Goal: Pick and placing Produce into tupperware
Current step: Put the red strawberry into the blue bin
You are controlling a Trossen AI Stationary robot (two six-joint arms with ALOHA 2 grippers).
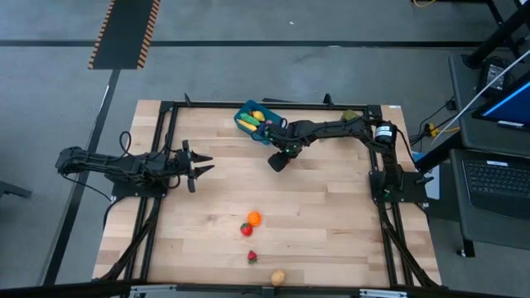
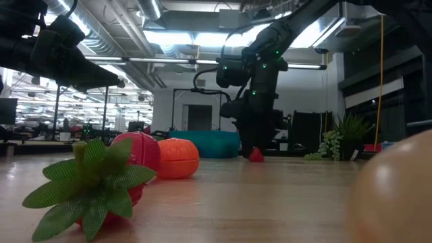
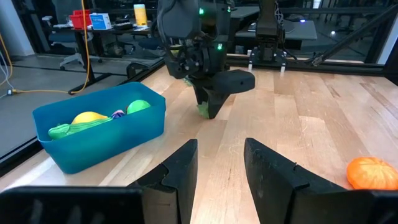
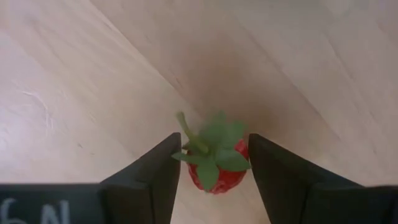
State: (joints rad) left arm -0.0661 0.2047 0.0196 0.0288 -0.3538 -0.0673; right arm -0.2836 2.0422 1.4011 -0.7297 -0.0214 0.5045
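While my right gripper [image 4: 211, 171] sits low over the table [image 1: 331, 215] w/ a small red strawberry [image 4: 214, 163] between its fingers, the grip isn't closed yet: pads are still open around the berry's sides and the leafy cap pokes out front. Biggest risk imo is the lift — the berry is round and slick-looking, so it could squirt out and roll off across the wood. Next risk: the blue tub [image 1: 251, 118] is just beside me toward the back edge, and a low swing could clip its wall and shove it.

My left gripper [image 1: 199, 165] waits apart over the left side, fingers parted, holding nothing.

Tub contents, biggest first: two yellow pieces [image 3: 89, 117], a long green piece [image 3: 74, 128] lying between them, a round green one [image 3: 138, 106], plus a small purplish bit I can't make out. Not yet in: an orange [image 1: 254, 218], two more red pieces near it, and a tan piece [image 1: 277, 277] at the front edge.
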